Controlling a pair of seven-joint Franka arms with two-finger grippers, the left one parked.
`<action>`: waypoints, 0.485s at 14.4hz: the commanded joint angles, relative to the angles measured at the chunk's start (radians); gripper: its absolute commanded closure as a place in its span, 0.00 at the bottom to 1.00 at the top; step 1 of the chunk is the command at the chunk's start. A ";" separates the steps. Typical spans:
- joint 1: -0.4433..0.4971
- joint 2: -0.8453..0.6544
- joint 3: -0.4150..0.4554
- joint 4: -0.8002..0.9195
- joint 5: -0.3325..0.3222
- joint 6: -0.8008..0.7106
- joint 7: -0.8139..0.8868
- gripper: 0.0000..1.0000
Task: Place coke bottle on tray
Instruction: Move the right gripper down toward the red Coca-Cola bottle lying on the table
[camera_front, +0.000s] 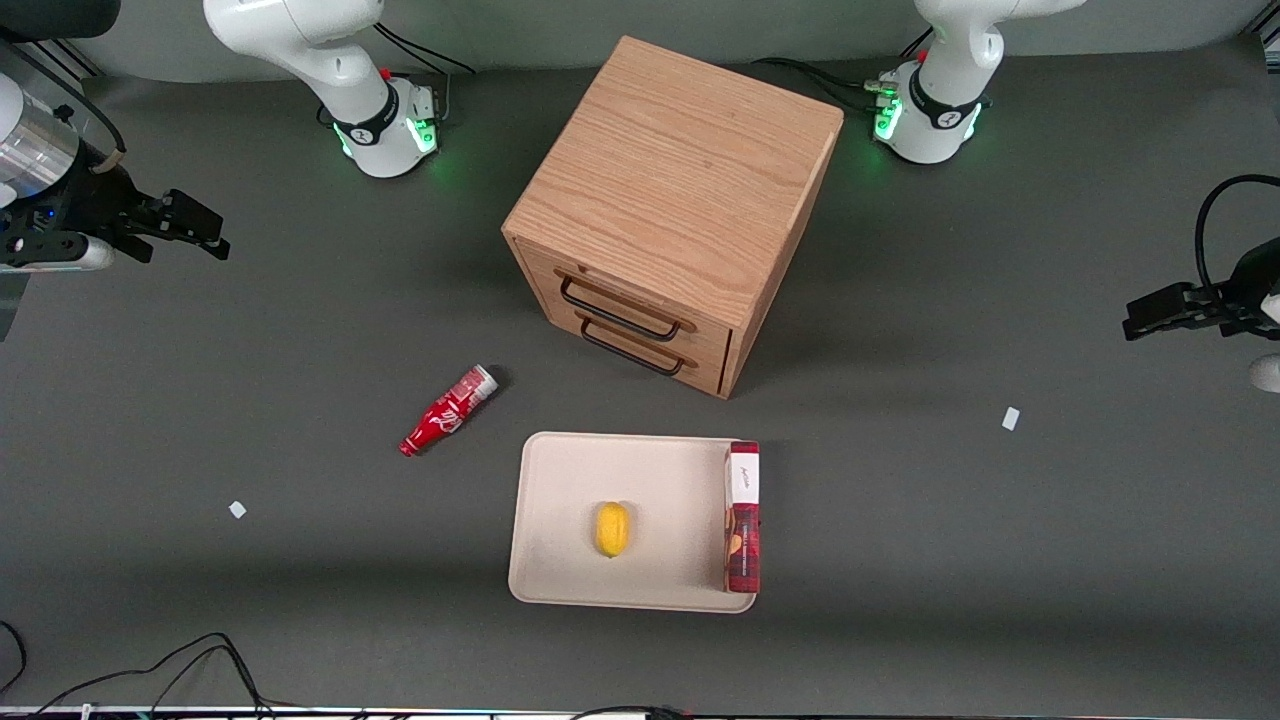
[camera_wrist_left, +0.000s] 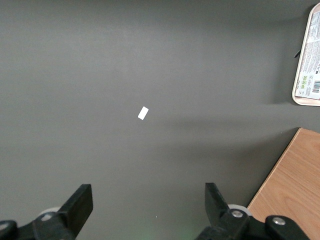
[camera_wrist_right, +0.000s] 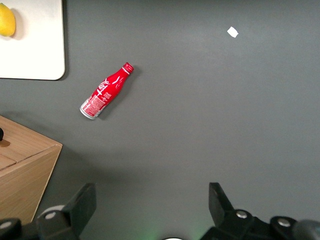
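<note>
The coke bottle (camera_front: 448, 412), slim and red with white lettering, lies on its side on the dark table, off the tray. Its silvery base points toward the cabinet and its cap toward the front camera. It also shows in the right wrist view (camera_wrist_right: 106, 91). The beige tray (camera_front: 560, 490) lies in front of the cabinet, beside the bottle; a corner of it shows in the right wrist view (camera_wrist_right: 35, 55). The right arm's gripper (camera_front: 205, 232) hangs open and empty above the working arm's end of the table, well away from the bottle. Its fingers stand wide apart in its wrist view (camera_wrist_right: 151, 202).
A yellow lemon (camera_front: 612, 529) and a red rectangular box (camera_front: 742, 520) lie on the tray. A wooden cabinet with two drawers (camera_front: 670, 200) stands farther from the front camera than the tray. Small white tape marks (camera_front: 237, 509) (camera_front: 1011, 418) lie on the table.
</note>
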 joint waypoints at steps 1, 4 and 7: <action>-0.001 0.016 -0.001 0.032 -0.009 -0.029 -0.010 0.00; 0.006 0.052 0.000 0.036 -0.009 -0.028 -0.002 0.00; 0.025 0.116 0.010 0.033 0.017 0.009 0.181 0.00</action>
